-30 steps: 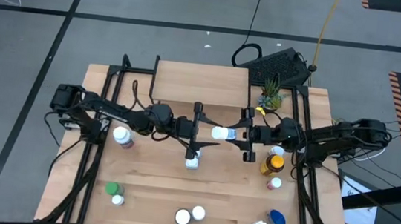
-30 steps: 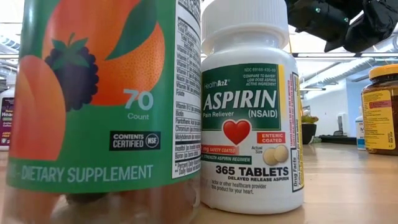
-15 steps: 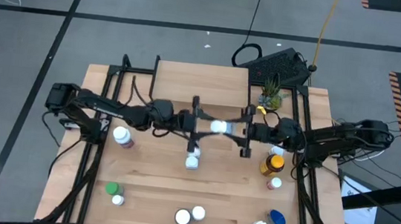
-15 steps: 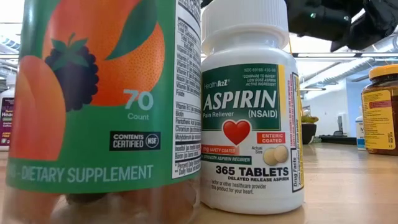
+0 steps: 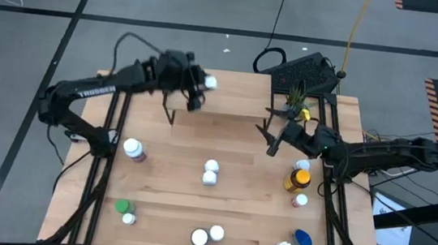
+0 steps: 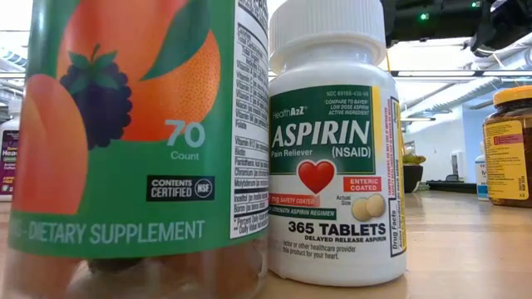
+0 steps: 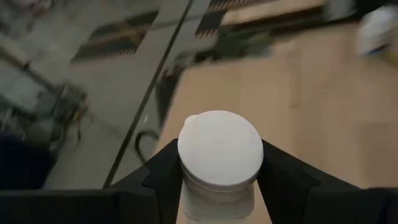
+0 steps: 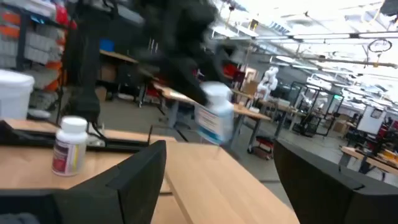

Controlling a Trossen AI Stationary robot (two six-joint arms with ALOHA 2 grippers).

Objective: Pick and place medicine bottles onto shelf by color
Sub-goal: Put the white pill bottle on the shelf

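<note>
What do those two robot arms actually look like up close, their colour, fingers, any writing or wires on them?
Both arms are black and built from slim jointed links. The left arm carries white lettering along one link, and a thin black cable loops above it. The right arm looks the same. The left gripper and the right gripper each end in two flat, matte black fingers.

Aspirin bottle (image 6: pixel 332 141): white, green label, red heart. Supplement bottle (image 6: pixel 133 133): green, orange-fruit print. Shelf (image 5: pixel 230 91) light wood. Far-left held bottle (image 7: pixel 219 155) white-capped. Right side: amber bottle (image 5: pixel 298 180), blue bottle (image 5: pixel 302 240). Arms black.
</note>
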